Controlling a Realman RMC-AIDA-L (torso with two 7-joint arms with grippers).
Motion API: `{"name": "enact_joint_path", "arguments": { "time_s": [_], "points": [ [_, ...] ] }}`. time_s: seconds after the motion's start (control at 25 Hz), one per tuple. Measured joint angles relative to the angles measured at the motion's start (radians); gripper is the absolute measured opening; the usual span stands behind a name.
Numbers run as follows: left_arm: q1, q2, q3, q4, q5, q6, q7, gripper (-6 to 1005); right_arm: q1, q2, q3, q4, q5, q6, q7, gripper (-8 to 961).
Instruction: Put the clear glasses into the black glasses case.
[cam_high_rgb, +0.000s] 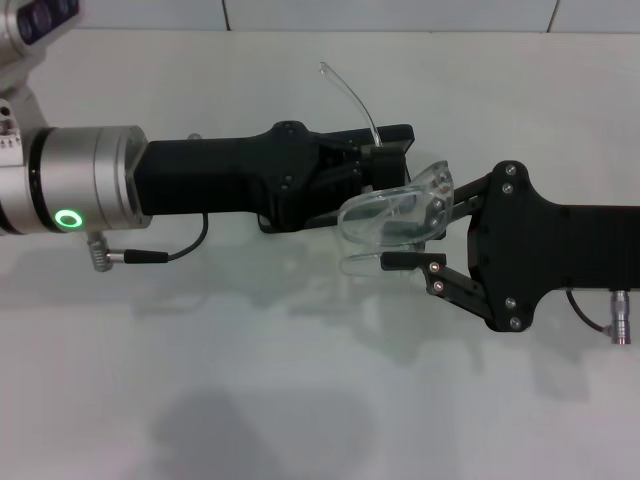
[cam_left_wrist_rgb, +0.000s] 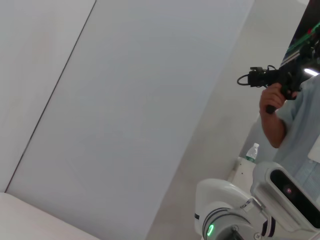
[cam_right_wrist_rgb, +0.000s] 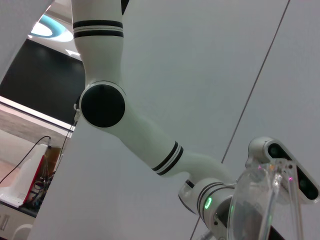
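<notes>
Well, over the white table (cam_high_rgb: 200, 380) I have both arms meeting in mid-air. The left gripper (cam_high_rgb: 392, 150) reaches in from the left, and it grips the glasses by a temple. The right gripper (cam_high_rgb: 420, 228) comes from the right and is clamped on the glasses (cam_high_rgb: 385, 215), both fingertips nearly closed together at the near edge of the lens. The case I cannot make out in any view, and the dark bulk of the left gripper may be covering it.

My worry is the grip. The lens is slick, curved plastic pinched by narrow tips, so I judge it could twist or pop out. One thin temple (cam_high_rgb: 350, 95) sticks up past the left gripper and is pinched between its fingers.

The glasses sit between the right fingertips, off the table, with one temple in the left gripper.
</notes>
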Motion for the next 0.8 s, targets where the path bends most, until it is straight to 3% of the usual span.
{"name": "enact_joint_path", "arguments": {
  "time_s": [0.8],
  "points": [
    [-0.003, 0.001, -0.003, -0.002, 0.01, 0.011, -0.002, 58, 0.005, 0.0, -0.001, -0.002, 0.0, 0.002, 0.0, 111]
  ]
}}
